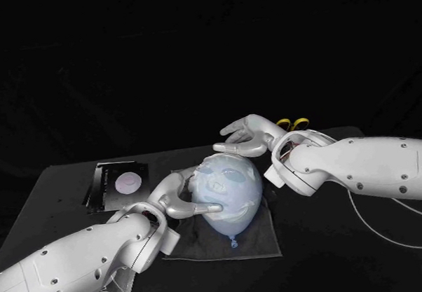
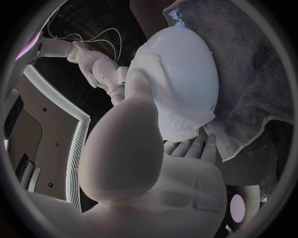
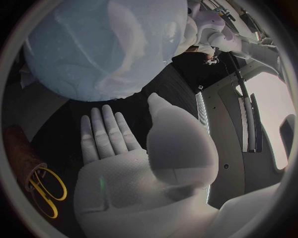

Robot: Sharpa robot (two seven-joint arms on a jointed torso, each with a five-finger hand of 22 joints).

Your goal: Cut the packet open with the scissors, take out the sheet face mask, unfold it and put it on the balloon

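Observation:
A pale blue balloon [image 1: 229, 195] lies on a dark grey towel [image 1: 257, 243] with its knot toward me. The white sheet mask [image 1: 219, 177] is spread over it, its eye and mouth holes showing. My left hand [image 1: 181, 197] rests against the balloon's left side, the thumb [image 2: 139, 89] lying on the mask [image 2: 171, 104] and the fingers [image 2: 192, 148] spread below the balloon [image 2: 186, 64]. My right hand [image 1: 250, 133] hovers just off the balloon's far end. Its fingers [image 3: 102, 131] lie flat and apart from the balloon [image 3: 99, 44], holding nothing.
The black cut packet [image 1: 122, 183] with a round label lies at the table's back left. The yellow-handled scissors [image 1: 292, 123] lie behind my right hand and beside its fingers in the right wrist view [image 3: 44, 192]. Cables trail under my right arm.

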